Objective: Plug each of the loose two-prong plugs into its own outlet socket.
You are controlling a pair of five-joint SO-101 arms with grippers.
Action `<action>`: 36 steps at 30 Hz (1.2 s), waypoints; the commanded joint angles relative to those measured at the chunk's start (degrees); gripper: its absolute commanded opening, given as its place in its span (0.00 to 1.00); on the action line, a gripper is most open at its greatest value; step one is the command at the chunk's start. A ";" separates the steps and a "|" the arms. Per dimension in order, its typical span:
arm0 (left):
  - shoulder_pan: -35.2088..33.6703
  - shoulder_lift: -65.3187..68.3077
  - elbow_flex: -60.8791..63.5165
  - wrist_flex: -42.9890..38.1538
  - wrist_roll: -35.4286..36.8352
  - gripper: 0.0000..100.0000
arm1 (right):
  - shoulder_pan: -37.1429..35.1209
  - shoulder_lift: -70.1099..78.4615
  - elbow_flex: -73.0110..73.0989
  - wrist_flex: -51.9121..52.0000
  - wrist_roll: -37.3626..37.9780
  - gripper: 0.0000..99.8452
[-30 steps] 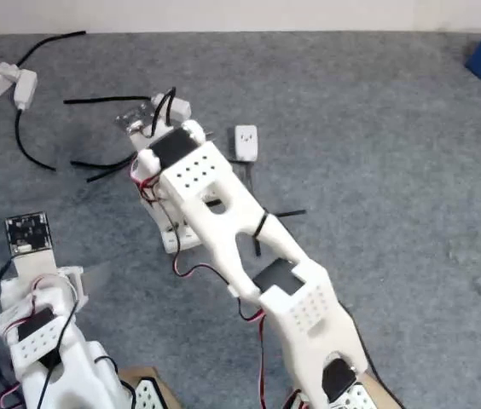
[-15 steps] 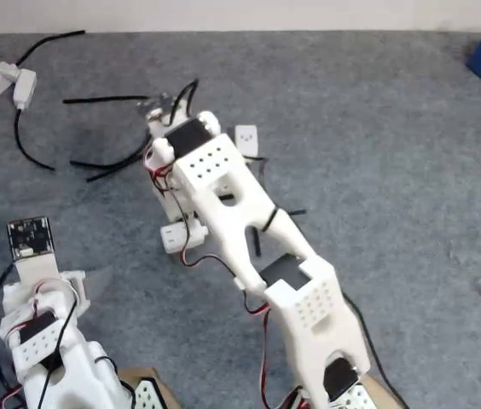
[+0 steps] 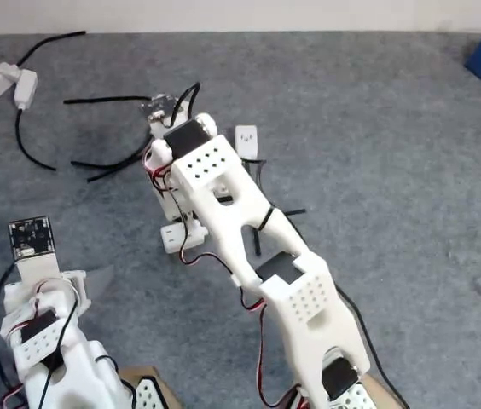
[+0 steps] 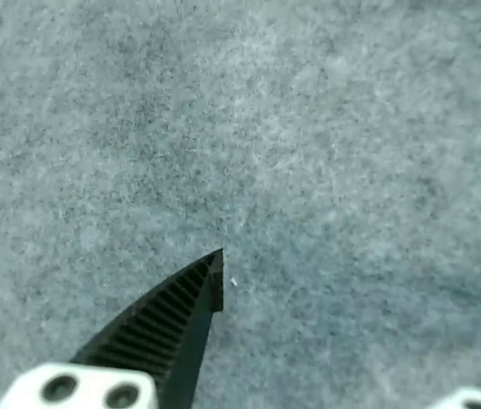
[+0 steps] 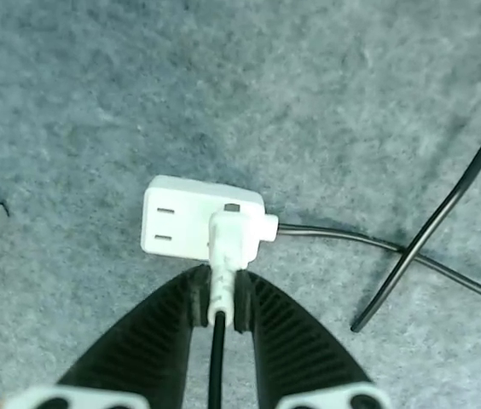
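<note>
Plug: the white two-prong plug (image 5: 234,234) on a black cord lies against the outlet block, at the end where the block's own cord leaves. Its prongs are hidden, so seating cannot be told.
Outlet: the white rectangular plastic outlet block (image 5: 172,226) lies flat on the bench with 2 slots showing beside the plug. A thin black cord (image 5: 343,237) runs off from it.
Right tool: the right tool (image 5: 219,294) is clenched on the plug's cord end.
Left tool: the left tool (image 4: 211,290) hangs over bare bench, well apart from the plug. It is wide open.
Bench: a grey carpeted bench (image 3: 394,170).
Others: a second white outlet block (image 3: 246,141) sits near the right arm. A pair of white plug pieces (image 3: 6,81) lies at the far left corner.
</note>
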 commanded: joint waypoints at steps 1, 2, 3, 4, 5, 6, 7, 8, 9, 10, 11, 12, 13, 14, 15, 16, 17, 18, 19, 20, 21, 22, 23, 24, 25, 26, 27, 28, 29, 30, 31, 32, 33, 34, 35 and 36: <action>-0.48 -0.84 -0.48 -0.97 -0.44 0.50 | 0.22 -0.13 -1.98 0.13 -0.62 0.01; -0.48 -0.84 -0.48 -0.97 -0.44 0.50 | -0.40 -0.31 -2.15 0.31 -0.70 0.01; -0.48 -0.84 -0.48 -0.97 -0.44 0.50 | -1.01 -0.40 -2.51 0.84 -0.70 0.01; -0.48 -0.84 -0.48 -0.97 -0.44 0.50 | -1.80 -0.40 -3.12 1.19 -0.70 0.01; -0.48 -0.84 -0.48 -0.97 -0.44 0.50 | -2.42 -0.40 -3.30 1.19 -0.70 0.01; -0.48 -0.84 -0.48 -0.97 -0.44 0.50 | -2.95 -0.40 -3.38 1.19 -0.70 0.01; -0.48 -0.84 -0.48 -0.97 -0.44 0.50 | -3.47 -0.40 -3.38 1.27 -0.70 0.01; -0.48 -0.84 -0.48 -0.97 -0.44 0.50 | -3.82 -0.40 -3.38 1.27 -0.70 0.01; -0.48 -0.84 -0.48 -0.97 -0.44 0.50 | -4.00 -0.40 -3.38 1.27 -0.70 0.01; -0.48 -0.84 -0.48 -0.97 -0.44 0.50 | -4.00 -0.40 -3.38 1.27 -0.62 0.01; -0.48 -0.84 -0.57 -0.97 -0.44 0.50 | -4.00 -0.40 -3.38 1.27 -0.62 0.01; -0.48 -0.84 -0.57 -0.97 -0.35 0.50 | -3.82 -0.40 -3.38 1.36 -0.35 0.01; -0.48 -0.84 -0.57 -0.97 -0.35 0.50 | -3.82 -0.48 -3.38 1.36 -0.26 0.01; -0.48 -0.84 -0.40 -0.97 -0.35 0.50 | -3.74 -1.01 -3.21 1.36 -0.18 0.01; -0.48 -0.84 -0.31 -0.97 -0.35 0.50 | -3.74 -1.80 -2.86 1.36 0.44 0.01; -0.48 -0.84 -0.31 -0.97 -0.35 0.50 | -3.65 -2.95 -1.45 1.36 0.97 0.01; -0.48 -0.84 -0.31 -0.97 -0.35 0.50 | -3.65 -4.44 0.22 1.36 1.23 0.01; -0.48 -0.84 -0.31 -0.97 -0.35 0.50 | -3.65 -6.29 1.98 1.36 1.41 0.01; -0.48 -0.84 -0.31 -0.97 -0.35 0.50 | -3.82 -8.22 4.00 1.27 1.41 0.01; -0.40 -0.84 -0.31 -0.97 -0.35 0.50 | -3.82 -10.07 5.67 1.27 1.41 0.01; -0.22 -0.84 -0.31 -0.97 -0.26 0.50 | -3.91 -11.91 7.16 1.27 1.49 0.01; -0.22 -0.84 -0.31 -0.97 -0.26 0.50 | -3.91 -13.41 8.57 1.19 1.49 0.01; -0.22 -0.84 -0.22 -0.97 -0.18 0.50 | -3.91 -14.46 9.54 1.19 1.58 0.01; -0.13 -0.84 -0.22 -0.97 -0.18 0.50 | -3.91 -14.81 10.15 1.19 1.93 0.01; -0.13 -0.84 -0.22 -0.97 -0.18 0.50 | -4.00 -14.64 10.33 1.19 2.11 0.01; -0.13 -0.84 -0.22 -0.97 -0.18 0.50 | -4.09 -14.20 10.59 1.19 2.11 0.01; -0.22 -0.84 -0.22 -0.97 -0.18 0.50 | -4.44 -13.58 10.59 1.19 2.20 0.01; -0.31 -0.84 -0.22 -0.88 -0.18 0.50 | -4.62 -13.14 10.51 1.19 2.20 0.01; -0.31 -0.84 -0.22 -0.88 -0.18 0.50 | -4.79 -12.79 10.42 1.19 2.20 0.01; -0.22 -0.84 -0.22 -0.88 -0.18 0.50 | -4.97 -12.70 10.33 1.19 2.20 0.01; -0.22 -0.84 -0.22 -0.88 -0.18 0.50 | -5.23 -12.53 10.42 1.19 2.20 0.01; -0.31 -0.84 -0.22 -0.88 -0.18 0.50 | -5.32 -12.35 10.59 1.19 2.20 0.01; -0.31 -0.84 -0.22 -0.88 -0.18 0.50 | -5.32 -12.26 10.68 1.19 2.20 0.01; -0.31 -0.84 -0.22 -0.88 -0.18 0.50 | -5.32 -12.26 10.68 1.10 2.29 0.01; -0.40 -0.84 -0.22 -0.88 -0.18 0.50 | -5.32 -12.26 10.68 1.10 2.29 0.01; -0.40 -0.84 -0.22 -0.88 -0.18 0.50 | -5.32 -12.26 10.51 1.01 2.29 0.01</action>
